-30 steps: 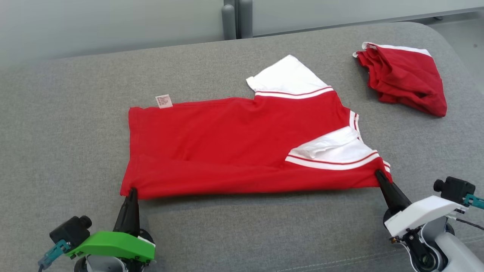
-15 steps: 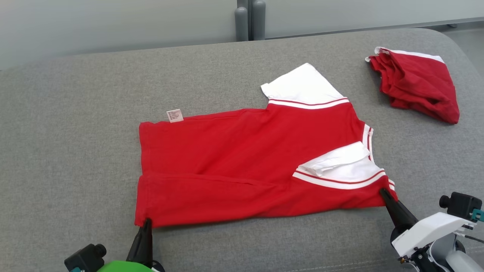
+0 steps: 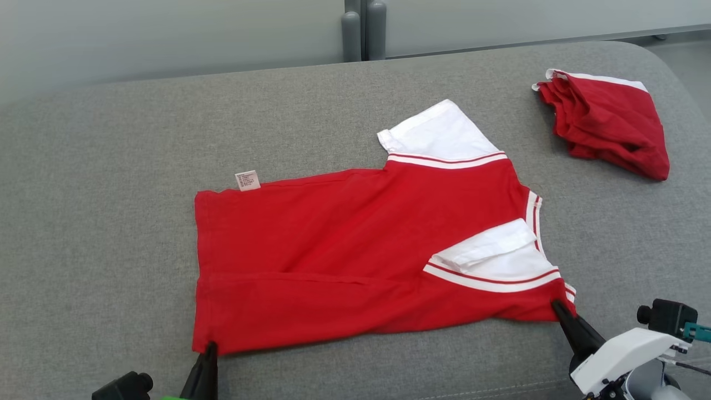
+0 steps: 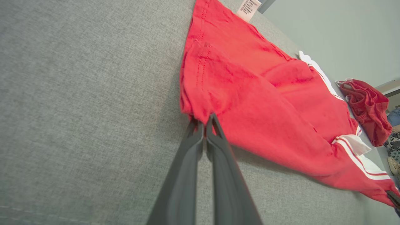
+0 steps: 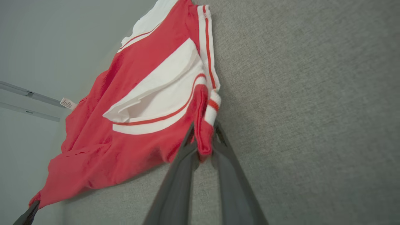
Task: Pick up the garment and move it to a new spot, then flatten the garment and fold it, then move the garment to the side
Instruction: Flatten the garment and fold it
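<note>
Red with white sleeves, the shirt [image 3: 333, 261] lies spread on the grey cushion [image 3: 111, 222]. The left gripper [image 3: 210, 346] pinches its near hem corner, fingers pressed together. The right gripper [image 3: 555, 305] clamps the near corner by the collar, with cloth between its fingers. A crumpled red bundle [image 3: 605, 130] sits far right.

A grey fabric surface [image 3: 111, 166] carries a red-and-white shirt [image 3: 344, 250] spread flat at the frame's centre, and a crumpled red garment [image 3: 605, 130] at the upper right.
</note>
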### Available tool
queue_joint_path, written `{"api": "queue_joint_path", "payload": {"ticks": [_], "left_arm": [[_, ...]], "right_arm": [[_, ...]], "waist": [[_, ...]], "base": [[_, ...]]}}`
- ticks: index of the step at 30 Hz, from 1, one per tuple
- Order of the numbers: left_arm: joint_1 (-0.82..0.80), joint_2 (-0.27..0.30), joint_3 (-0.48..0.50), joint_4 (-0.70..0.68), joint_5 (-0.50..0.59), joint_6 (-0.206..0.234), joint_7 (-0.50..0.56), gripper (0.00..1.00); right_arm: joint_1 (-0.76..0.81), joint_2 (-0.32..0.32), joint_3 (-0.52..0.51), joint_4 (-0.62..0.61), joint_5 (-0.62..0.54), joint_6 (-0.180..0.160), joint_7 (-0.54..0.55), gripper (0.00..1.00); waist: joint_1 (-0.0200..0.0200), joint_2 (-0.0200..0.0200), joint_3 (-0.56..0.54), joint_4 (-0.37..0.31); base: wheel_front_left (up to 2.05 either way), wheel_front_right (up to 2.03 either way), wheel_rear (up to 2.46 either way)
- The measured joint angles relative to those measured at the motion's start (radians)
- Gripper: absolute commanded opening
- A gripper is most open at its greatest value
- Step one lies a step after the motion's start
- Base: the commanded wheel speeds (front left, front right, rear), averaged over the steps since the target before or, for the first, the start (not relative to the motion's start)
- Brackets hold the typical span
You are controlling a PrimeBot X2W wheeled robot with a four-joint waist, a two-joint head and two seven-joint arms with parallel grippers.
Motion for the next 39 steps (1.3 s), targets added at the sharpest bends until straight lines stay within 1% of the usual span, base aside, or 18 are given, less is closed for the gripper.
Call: {"api": "queue_joint_path", "payload": {"ticks": [1,2,3,7,11,15,19,25,28,30,32,38,39], "left_arm": [[0.001,0.004,0.001,0.001,0.007,0.003,0.01,0.44],[0.002,0.005,0.005,0.002,0.007,0.003,0.013,0.85],[0.003,0.005,0.009,0.002,0.007,0.004,0.018,1.0],[0.009,0.013,0.026,0.004,0.008,0.01,0.019,1.0],[0.019,0.025,0.05,-0.002,0.01,0.016,0.022,1.0],[0.017,0.055,0.08,-0.02,0.027,0.017,0.017,1.0],[-0.005,0.09,0.078,-0.049,0.079,0.018,0.025,1.0],[-0.184,0.137,0.027,-0.07,0.151,0.018,0.079,1.0],[-0.262,0.149,0.009,-0.063,0.162,0.018,0.121,1.0],[-0.315,0.155,-0.004,-0.041,0.169,0.018,0.153,1.0],[-0.366,0.156,-0.012,-0.018,0.182,0.018,0.185,1.0],[-0.498,0.157,-0.012,0.069,0.182,0.018,0.263,1.0],[-0.516,0.156,-0.012,0.087,0.182,0.018,0.273,1.0]], "right_arm": [[0.016,0.006,-0.004,0.002,0.006,-0.006,0.0,1.0],[0.035,0.008,-0.008,0.007,0.011,-0.012,0.0,1.0],[0.042,0.008,-0.008,0.009,0.011,-0.018,0.0,1.0],[0.055,0.003,-0.013,0.012,0.011,-0.026,0.0,1.0],[0.055,-0.023,-0.032,0.003,0.008,-0.036,-0.005,1.0],[0.05,-0.075,-0.045,-0.027,-0.028,-0.037,-0.016,1.0],[0.0,-0.12,-0.047,-0.072,-0.073,-0.036,-0.014,1.0],[-0.15,-0.188,-0.03,-0.12,-0.143,-0.035,0.033,1.0],[-0.24,-0.208,-0.009,-0.141,-0.172,-0.025,0.072,1.0],[-0.294,-0.219,0.003,-0.152,-0.198,-0.024,0.095,1.0],[-0.339,-0.231,0.012,-0.16,-0.206,-0.014,0.119,1.0],[-0.451,-0.228,0.067,-0.177,-0.245,0.018,0.187,1.0],[-0.463,-0.224,0.073,-0.177,-0.248,0.019,0.195,1.0]], "waist": [[0.0,0.0,-0.002,-0.005],[0.0,0.0,-0.002,-0.007],[0.0,0.0,-0.001,-0.008],[0.0,0.0,0.0,-0.014],[0.0,0.0,0.002,-0.021],[0.0,0.0,0.004,-0.027],[0.0,0.0,0.014,-0.029],[0.0,0.0,0.043,-0.029],[0.0,0.0,0.063,-0.029],[0.0,0.0,0.08,-0.028],[0.0,0.0,0.098,-0.028],[0.0,0.0,0.16,-0.025],[0.0,0.0,0.171,-0.025]], "base": [[0.0,0.0,0.0],[0.0,0.0,0.0],[0.0,0.0,0.0],[0.0,0.0,0.0],[0.0,0.0,0.0],[0.0,0.0,0.0],[0.0,0.0,0.0],[0.0,0.0,0.0],[0.0,0.0,0.0],[0.0,0.0,0.0],[0.0,0.0,0.0],[0.0,0.0,0.0],[0.0,0.0,0.0]]}}
